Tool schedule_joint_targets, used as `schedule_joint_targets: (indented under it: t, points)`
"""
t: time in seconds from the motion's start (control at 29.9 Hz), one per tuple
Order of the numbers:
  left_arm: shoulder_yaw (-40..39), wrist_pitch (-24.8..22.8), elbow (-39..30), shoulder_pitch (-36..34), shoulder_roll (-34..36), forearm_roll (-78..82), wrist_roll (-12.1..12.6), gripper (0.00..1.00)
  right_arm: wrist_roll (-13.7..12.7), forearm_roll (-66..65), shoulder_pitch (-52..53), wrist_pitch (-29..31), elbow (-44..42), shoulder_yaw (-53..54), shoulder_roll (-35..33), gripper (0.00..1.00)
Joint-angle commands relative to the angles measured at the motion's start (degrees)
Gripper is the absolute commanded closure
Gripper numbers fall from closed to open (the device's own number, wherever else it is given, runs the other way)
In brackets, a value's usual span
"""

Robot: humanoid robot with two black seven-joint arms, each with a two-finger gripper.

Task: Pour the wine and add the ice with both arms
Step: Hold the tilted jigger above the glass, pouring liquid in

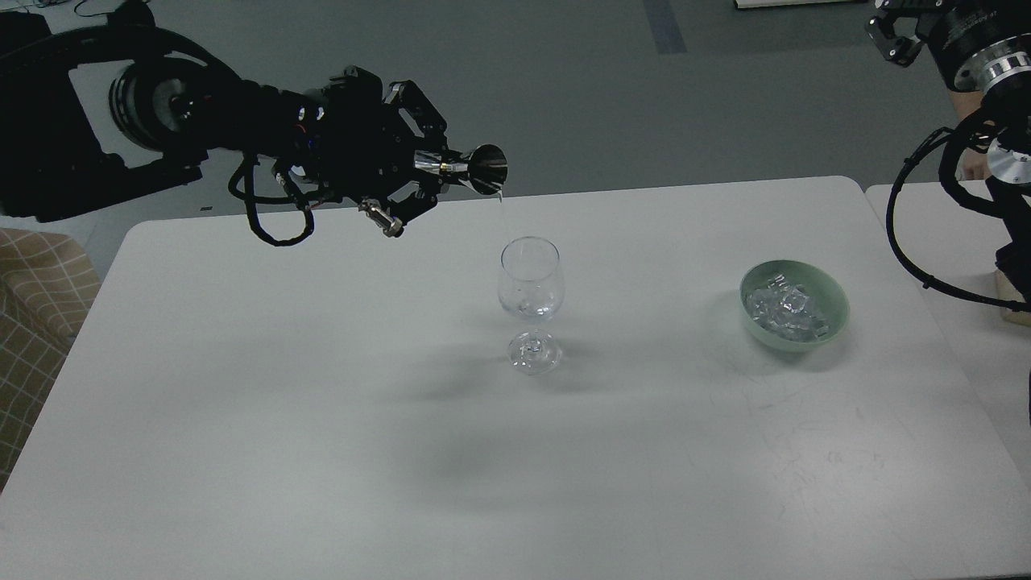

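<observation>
My left gripper (429,174) hangs above the table's far edge, shut on a shiny metal jigger (477,167). The jigger lies on its side with its mouth pointing right, up and behind the clear stemmed wine glass (529,282). A thin clear drip shows at the jigger's lip. The glass stands upright mid-table with a little clear content at the bottom. The ice (785,312) is heaped in a pale green bowl (839,300) at the right. My right gripper (890,36) is high at the top right corner, far from the bowl; its fingers are cut off by the edge.
The white table (322,387) has a second white table (942,250) butted against its right side. A person's hand (970,167) shows behind my right arm's looped cable. A checked cushion (36,298) lies off the table's left edge.
</observation>
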Motion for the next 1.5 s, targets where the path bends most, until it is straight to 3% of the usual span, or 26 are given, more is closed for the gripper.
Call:
schedule_joint_targets:
  t: [0.0,1.47]
  points:
    - [0.16,-0.01,-0.09,-0.62,-0.08,0.00,-1.00,0.86,0.00,0.00,0.16,0.09,0.00,0.00,0.01,0.00]
    - [4.03,-0.01,-1.67,-8.27,-3.77,0.00,-2.32,0.83,0.00,0.00,0.16,0.09,0.09,0.79,0.19,0.00]
